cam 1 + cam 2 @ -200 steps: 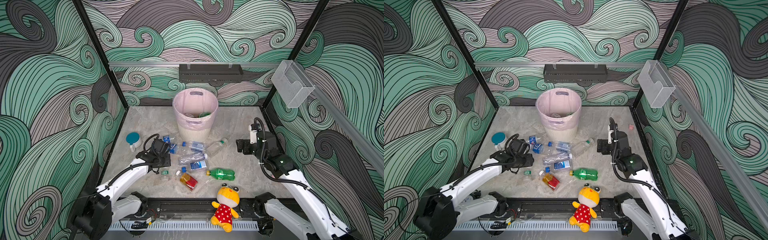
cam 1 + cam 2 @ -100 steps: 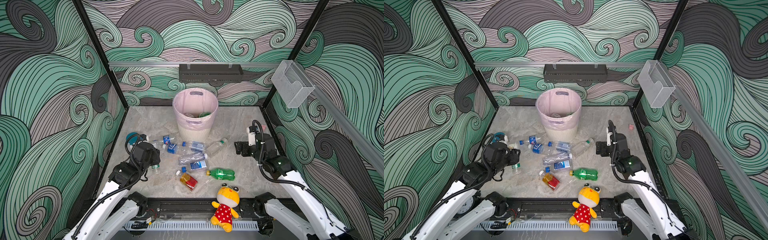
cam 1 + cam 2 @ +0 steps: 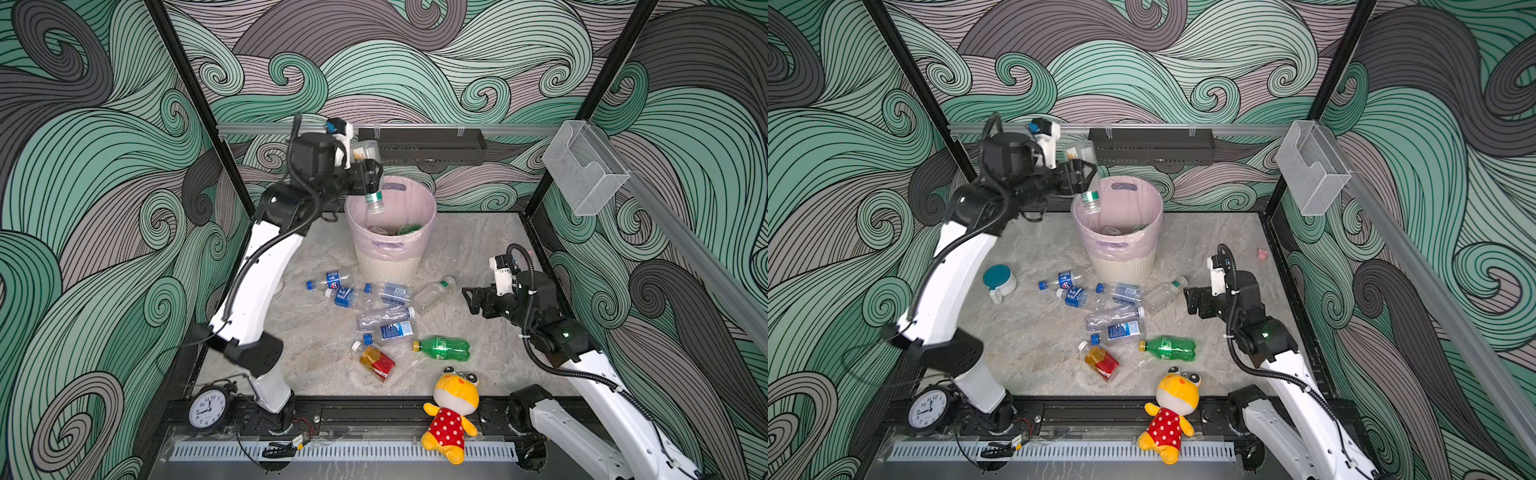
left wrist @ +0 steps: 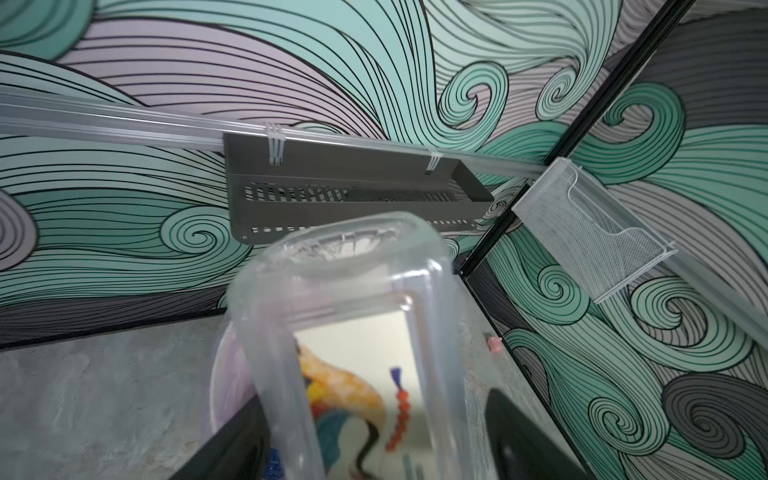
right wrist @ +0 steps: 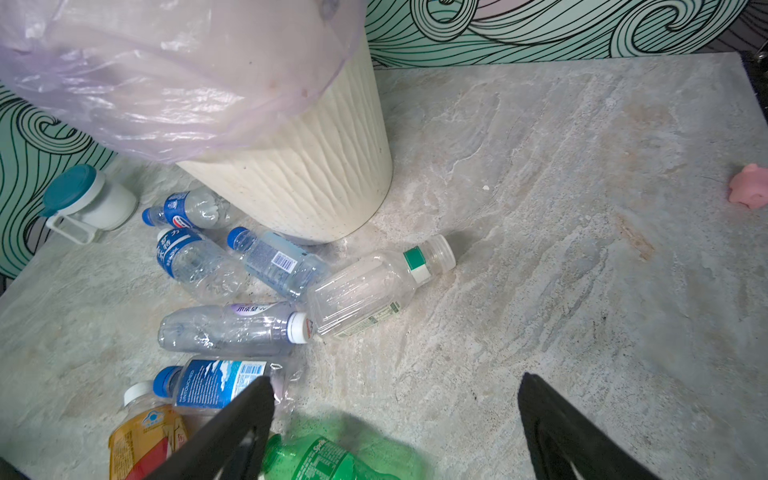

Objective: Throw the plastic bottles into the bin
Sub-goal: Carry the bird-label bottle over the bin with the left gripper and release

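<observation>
The bin (image 3: pixel 390 259) (image 3: pixel 1121 266) (image 5: pixel 299 166), cream and ribbed with a pink bag, stands at the back middle with a few bottles inside. My left gripper (image 3: pixel 370 174) (image 3: pixel 1084 172) (image 4: pixel 374 415) hangs over its left rim, open. A clear bottle (image 3: pixel 371 195) (image 3: pixel 1090 199) (image 4: pixel 345 291) sits loose between the fingers, cap down, with a gap on one side. Several plastic bottles lie in front of the bin: clear ones (image 3: pixel 382 320) (image 5: pixel 365 286), a green one (image 3: pixel 444 348) (image 3: pixel 1169 348), an amber one (image 3: pixel 376 363). My right gripper (image 3: pixel 469 301) (image 5: pixel 395 382) is open and empty, low beside them.
A teal-lidded white cup (image 3: pixel 999 281) (image 5: pixel 87 199) stands left of the bottles. A plush toy (image 3: pixel 453 411) and a clock (image 3: pixel 207 409) sit on the front rail. A small pink thing (image 3: pixel 1261 253) lies at the back right. A clear box (image 3: pixel 582 166) and a black rack (image 3: pixel 419 145) hang on the walls.
My left arm has risen from the floor on the left to above the bin's rim, carrying the clear bottle, and its jaws have spread. The right gripper has barely moved.
</observation>
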Controlling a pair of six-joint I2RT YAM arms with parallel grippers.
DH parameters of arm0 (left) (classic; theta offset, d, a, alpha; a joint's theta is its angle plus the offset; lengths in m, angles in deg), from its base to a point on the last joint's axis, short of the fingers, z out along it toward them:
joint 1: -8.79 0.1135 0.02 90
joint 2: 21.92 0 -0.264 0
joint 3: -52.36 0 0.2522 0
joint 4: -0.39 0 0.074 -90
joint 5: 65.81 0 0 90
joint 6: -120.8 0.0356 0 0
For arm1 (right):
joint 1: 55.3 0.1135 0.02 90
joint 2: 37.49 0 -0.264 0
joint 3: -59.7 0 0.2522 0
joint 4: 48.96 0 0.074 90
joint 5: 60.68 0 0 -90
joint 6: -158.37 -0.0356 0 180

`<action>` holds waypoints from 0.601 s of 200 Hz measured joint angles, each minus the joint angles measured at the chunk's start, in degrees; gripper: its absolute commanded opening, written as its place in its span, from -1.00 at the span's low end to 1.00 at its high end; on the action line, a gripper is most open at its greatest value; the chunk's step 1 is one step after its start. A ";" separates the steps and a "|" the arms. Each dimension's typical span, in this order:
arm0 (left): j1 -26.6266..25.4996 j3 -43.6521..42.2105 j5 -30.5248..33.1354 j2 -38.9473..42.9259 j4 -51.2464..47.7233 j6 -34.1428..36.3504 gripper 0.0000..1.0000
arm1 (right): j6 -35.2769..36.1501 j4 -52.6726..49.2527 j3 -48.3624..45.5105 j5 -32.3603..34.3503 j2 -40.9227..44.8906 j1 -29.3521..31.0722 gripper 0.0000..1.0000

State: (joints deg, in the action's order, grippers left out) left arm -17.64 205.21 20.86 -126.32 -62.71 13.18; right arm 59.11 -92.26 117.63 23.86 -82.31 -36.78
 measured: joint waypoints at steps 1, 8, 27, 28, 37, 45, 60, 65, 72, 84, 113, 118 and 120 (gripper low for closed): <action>0.00 0.24 -0.13 -0.31 -0.22 0.04 0.75 | 0.07 -0.17 0.00 -0.11 0.02 0.02 0.85; 0.00 0.79 -0.79 -2.10 -2.01 0.33 0.75 | 0.24 -0.85 0.00 -0.44 0.04 0.24 0.86; 0.00 -8.44 -1.01 0.09 -3.85 1.36 0.83 | 0.87 -1.99 -0.02 -1.84 -0.17 0.92 0.85; 0.00 -9.40 -1.01 0.50 -3.98 1.49 0.85 | 0.92 -2.01 0.00 -1.99 -0.22 0.96 0.85; 0.00 -13.40 -1.01 2.49 -5.62 1.77 0.97 | 1.18 -2.16 0.00 -2.54 -0.44 1.22 0.85; 0.00 -15.23 -0.98 3.82 -6.14 2.03 0.97 | 1.42 -2.36 0.00 -2.97 -0.63 1.44 0.86; 0.02 -35.71 0.39 16.98 3.80 2.38 0.97 | 2.75 -3.76 1.11 -3.58 -2.56 2.64 0.85; 0.07 -41.29 0.83 21.70 3.43 2.45 0.97 | 3.19 -4.22 1.73 -3.65 -3.45 3.10 0.85; 0.09 -46.27 1.55 27.32 3.13 2.49 0.97 | 4.04 -4.70 2.58 -3.72 -4.98 3.91 0.84; 0.11 -51.32 2.80 35.32 3.72 2.62 0.97 | 5.35 -5.53 3.72 -3.67 -7.21 5.14 0.84; 0.11 -62.18 7.08 49.77 5.79 2.69 0.97 | 9.51 -7.98 6.01 -3.63 -10.93 7.63 0.85; 0.11 -64.19 7.85 51.41 5.90 2.64 0.97 | 10.36 -8.46 6.34 -3.63 -11.37 8.13 0.85; 0.11 -65.26 8.26 52.28 5.88 2.60 0.97 | 10.67 -8.59 6.47 -3.65 -11.52 8.31 0.85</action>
State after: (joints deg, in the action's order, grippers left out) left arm -17.53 139.94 29.12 -74.04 -56.83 15.78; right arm 69.78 -100.85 124.10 20.21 -93.83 -28.47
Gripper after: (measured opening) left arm 0.986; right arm 0.923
